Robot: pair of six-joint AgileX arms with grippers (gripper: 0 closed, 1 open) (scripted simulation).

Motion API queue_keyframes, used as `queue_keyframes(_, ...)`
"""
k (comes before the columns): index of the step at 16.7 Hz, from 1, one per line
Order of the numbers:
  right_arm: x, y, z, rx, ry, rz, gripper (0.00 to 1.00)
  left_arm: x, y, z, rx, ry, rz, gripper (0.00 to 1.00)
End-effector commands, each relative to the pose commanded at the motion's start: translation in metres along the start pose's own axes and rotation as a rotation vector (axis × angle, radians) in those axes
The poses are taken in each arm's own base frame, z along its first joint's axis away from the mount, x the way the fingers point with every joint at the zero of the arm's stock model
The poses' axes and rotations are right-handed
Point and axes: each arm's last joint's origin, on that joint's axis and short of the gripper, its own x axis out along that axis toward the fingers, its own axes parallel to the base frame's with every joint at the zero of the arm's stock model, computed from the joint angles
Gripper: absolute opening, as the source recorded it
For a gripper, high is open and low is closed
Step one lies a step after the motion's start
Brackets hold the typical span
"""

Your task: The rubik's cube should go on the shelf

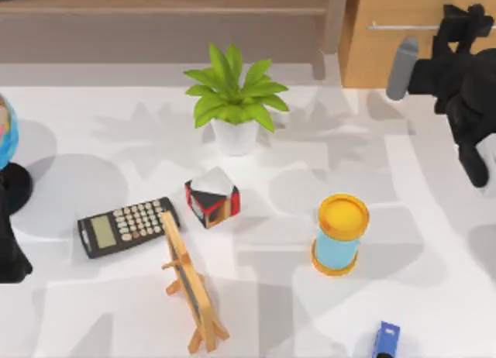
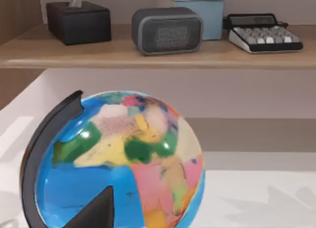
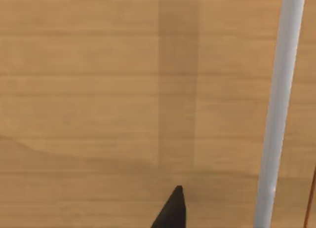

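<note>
rt tool (image 1: 463,23) by drawer (image 1: 385,60); shelf (image 1: 155,10) to left

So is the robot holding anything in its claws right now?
It cannot be told. The right gripper is up at the wooden drawer unit, near its silver bar handle; the left arm sits by the blue globe.

Right arm (image 1: 457,79) raised at the table's far right corner, its black links bent over the edge and its wrist turned toward the back; the tip of one dark finger (image 3: 172,210) juts into the right wrist view. Left arm (image 1: 9,242) low at the table's left edge, a dark mass cut by the frame; one dark finger (image 2: 96,210) pokes into the left wrist view.
</note>
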Motion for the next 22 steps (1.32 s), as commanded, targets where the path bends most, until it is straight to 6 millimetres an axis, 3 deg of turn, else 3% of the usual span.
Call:
queue_keyframes(5,0.0,0.0,0.0,0.0,0.0,0.0,0.02,0.0,0.0,0.0,0.0,0.0,0.0,1.0)
queue_keyframes(6,0.0,0.0,0.0,0.0,0.0,0.0,0.0,0.0,0.0,0.0,0.0,0.0,0.0,1.0)
queue_keyframes(16,-0.004,-0.002,0.001,0.002,0.001,-0.006,0.0,0.0,0.0,0.0,0.0,0.0,0.0,1.0)
queue_keyframes(22,-0.052,0.007,0.001,-0.002,-0.005,0.03,0.0,0.0,0.0,0.0,0.0,0.0,0.0,1.0)
